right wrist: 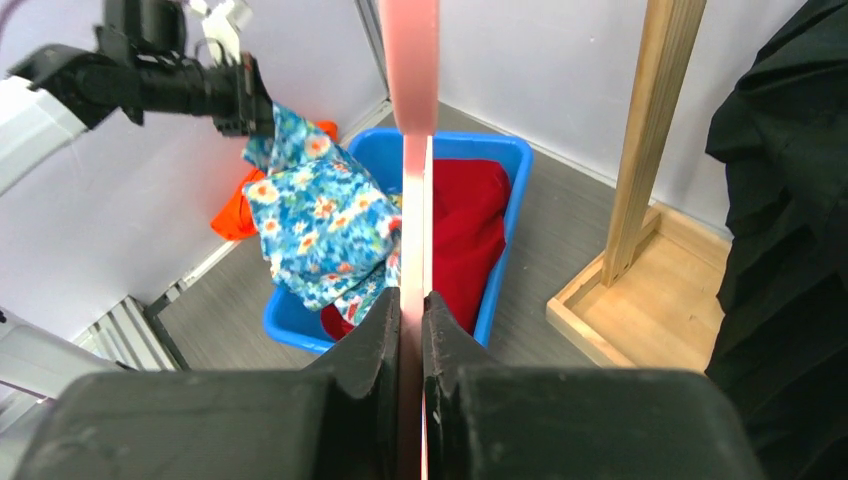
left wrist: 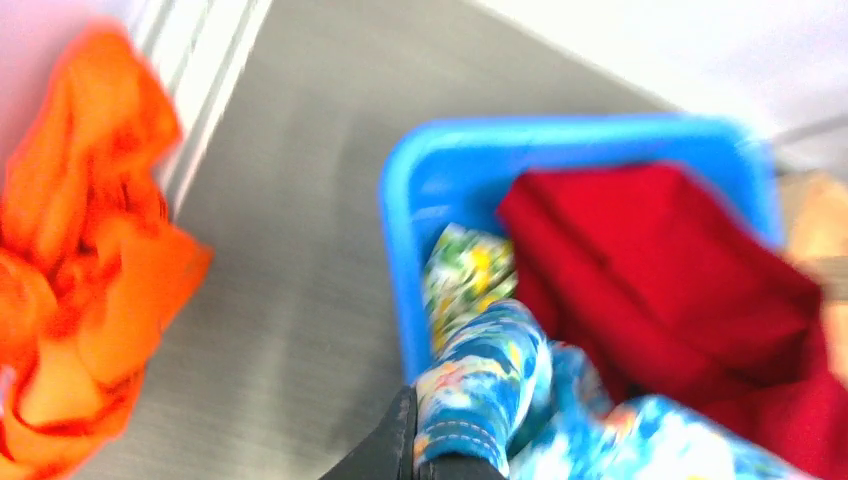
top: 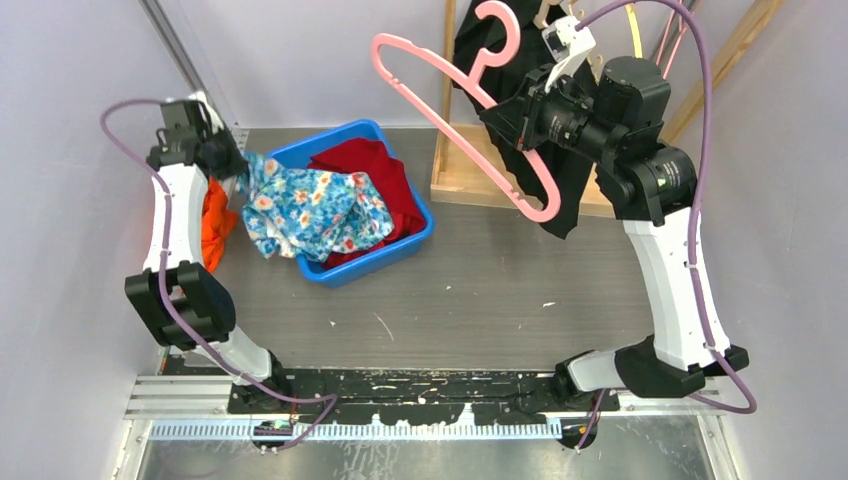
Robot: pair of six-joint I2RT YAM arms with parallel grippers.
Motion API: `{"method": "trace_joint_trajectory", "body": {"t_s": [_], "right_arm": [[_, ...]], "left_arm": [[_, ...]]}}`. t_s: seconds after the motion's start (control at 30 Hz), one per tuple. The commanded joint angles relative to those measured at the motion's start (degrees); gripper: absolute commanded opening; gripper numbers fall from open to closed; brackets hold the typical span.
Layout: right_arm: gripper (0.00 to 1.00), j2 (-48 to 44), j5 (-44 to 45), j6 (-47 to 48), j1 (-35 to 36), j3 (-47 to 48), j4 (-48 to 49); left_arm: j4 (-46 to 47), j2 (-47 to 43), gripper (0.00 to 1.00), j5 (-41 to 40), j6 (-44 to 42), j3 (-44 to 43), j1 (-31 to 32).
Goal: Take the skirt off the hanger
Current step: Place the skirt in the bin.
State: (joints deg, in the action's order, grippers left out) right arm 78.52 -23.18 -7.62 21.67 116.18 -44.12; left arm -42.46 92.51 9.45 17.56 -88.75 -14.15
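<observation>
The left jaws pinch one end of the flowery skirt point(top: 310, 205). It stretches sideways from them, down into the blue bin point(top: 420, 238) on the table point(top: 480, 290). The right jaws squeeze the bare pink hanger point(top: 470, 120) up high, slanting, hook pointing up.

Blue floral skirt point(top: 310, 205), pink hanger point(right wrist: 410, 60), blue bin point(top: 372, 264), red cloth point(top: 385, 170)

floral skirt point(top: 310, 205) draped over bin point(top: 395, 257) rim — pink hanger point(right wrist: 410, 60) bare, tilted
</observation>
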Motion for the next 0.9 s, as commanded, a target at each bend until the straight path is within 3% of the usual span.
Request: {"method": "trace_joint_trajectory", "body": {"t_s": [0.0, 0.13, 0.27, 0.5, 0.63, 0.87], "right_arm": [[0.0, 0.8, 0.8, 0.9, 0.4, 2.7, 4.6], [0.0, 1.2, 1.0, 1.1, 0.4, 3.2, 4.4], [0.0, 1.4, 1.5, 1.8, 0.5, 4.0, 4.0], [0.0, 1.1, 2.4, 2.5, 0.4, 4.1, 3.2], [0.0, 1.3, 3.4, 3.3, 0.5, 4.4, 2.7], [0.0, 1.5, 4.3, 4.4, 0.5, 5.6, 1.6]], "left_arm": [[-3.2, 0.1, 0.0, -0.5, -1.8, -15.3, 2.9], [-4.5, 1.2, 0.0, 3.8, -2.0, -24.7, 7.6], [-4.5, 1.8, 0.0, 5.3, -1.5, -27.1, 13.1], [0.9, 1.3, 0.0, 6.5, -1.0, -14.7, 19.6], [1.1, 3.3, 0.0, -1.0, -4.0, -7.8, 24.7], [-1.1, 10.0, 0.0, -2.8, -7.5, -6.6, 26.7]]}}
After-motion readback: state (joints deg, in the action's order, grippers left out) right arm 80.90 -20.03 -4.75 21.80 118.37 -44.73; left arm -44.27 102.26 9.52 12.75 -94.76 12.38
